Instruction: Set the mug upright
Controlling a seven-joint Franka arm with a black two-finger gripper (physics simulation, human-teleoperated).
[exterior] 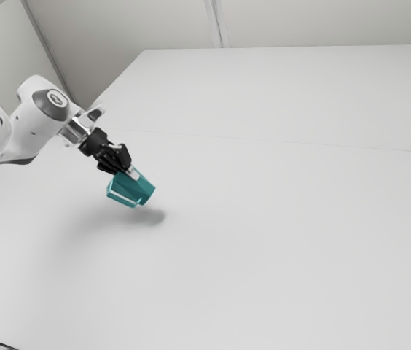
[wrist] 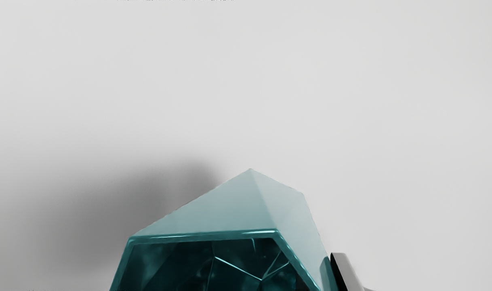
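"White table (exterior: 264, 240), pale walls (exterior: 322, 22) behind. Where's the mug (exterior: 135, 189) in all that?"

"Left of centre in the exterior view, at about mid-height, out at the end of the arm (exterior: 27, 131). Its shadow (exterior: 152, 216) falls apart from it, just below and to the right, so I take it to be off the table."

"And the gripper (exterior: 127, 172)?"

"Closed on the mug near its mouth, I'd say, with the fingers parted by no more than what they pinch. One finger (wrist: 343, 270) lies along the outer wall in the wrist view; the other's contact I judge from the mug hanging clear."

"So which step are we in?"

"The righting, as I read it: grasped and lifted, not yet upright."

"Which way does it point?"

"The rim (wrist: 205, 235) faces back toward the hand, and you can see into the mug past it. The base points away. In the exterior view the long axis seems to slope from upper left, at the mouth, down to lower right, at the base."

"What next, then?"

"Swing the base under until that axis stands vertical, lower until the base sits flat, then let go. Releasing at this slant would likely tip it over."
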